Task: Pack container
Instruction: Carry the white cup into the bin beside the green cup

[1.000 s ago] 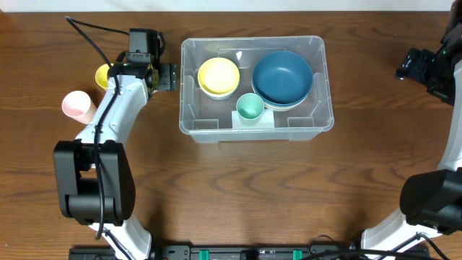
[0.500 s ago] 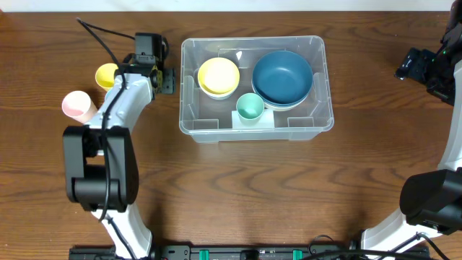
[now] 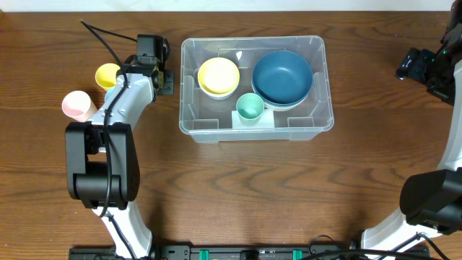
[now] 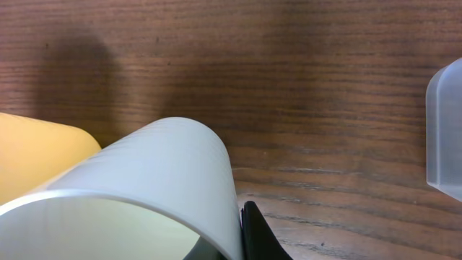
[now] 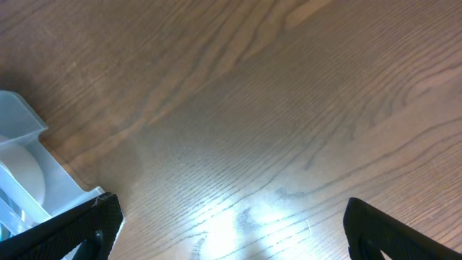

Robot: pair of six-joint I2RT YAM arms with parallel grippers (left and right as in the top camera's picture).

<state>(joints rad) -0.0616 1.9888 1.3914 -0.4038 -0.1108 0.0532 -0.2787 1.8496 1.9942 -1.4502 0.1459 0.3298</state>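
The container [image 3: 253, 41] is a clear bin in the middle of the table, holding a yellow bowl [image 3: 219, 76], a blue bowl [image 3: 282, 77] and a small green cup [image 3: 250, 106]. Its corner shows at the right edge of the left wrist view [image 4: 447, 130]. Left of the bin, my left gripper [image 4: 234, 242] is shut on the wall of a pale whitish cup [image 4: 144, 173], one black finger [image 4: 254, 232] pressed against the outside. In the overhead view that cup is mostly hidden under the left arm [image 3: 126, 94]. My right gripper [image 5: 234, 231] is open over bare wood at the far right.
A yellow cup [image 3: 107, 74] and a pink cup [image 3: 78, 105] stand to the left of the left arm; the yellow one shows beside the held cup [image 4: 36, 155]. The right arm [image 3: 426, 68] hovers near the table's right edge. The bin's corner shows at left [image 5: 22, 166].
My left gripper has closed from wide open onto the pale cup's wall, and its wrist has shifted slightly. The right arm has not moved.
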